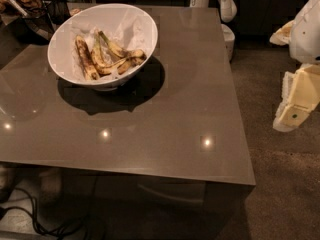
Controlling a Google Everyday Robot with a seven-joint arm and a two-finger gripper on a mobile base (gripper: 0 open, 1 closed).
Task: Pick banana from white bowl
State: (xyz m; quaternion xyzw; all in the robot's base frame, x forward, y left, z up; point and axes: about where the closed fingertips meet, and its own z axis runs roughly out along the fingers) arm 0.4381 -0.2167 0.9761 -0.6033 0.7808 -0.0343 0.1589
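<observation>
The white bowl (135, 26) stands on the far left part of the brown table (165, 129), lined with crumpled white paper. The banana (85, 59), long, curved and mostly dark brown, lies at the left inside the bowl. Beside it on the right lie shorter, yellower spotted bananas (116, 59). My gripper (296, 100), cream-coloured on a white arm, hangs at the right edge of the view, beyond the table's right edge and over the floor. It is far from the bowl and holds nothing that I can see.
A dark wire basket (30, 6) with items stands at the table's far left corner, close to the bowl. A white robot part (220, 4) stands behind the table's far edge. Cables (45, 224) lie on the floor at lower left. Brown carpet lies right of the table.
</observation>
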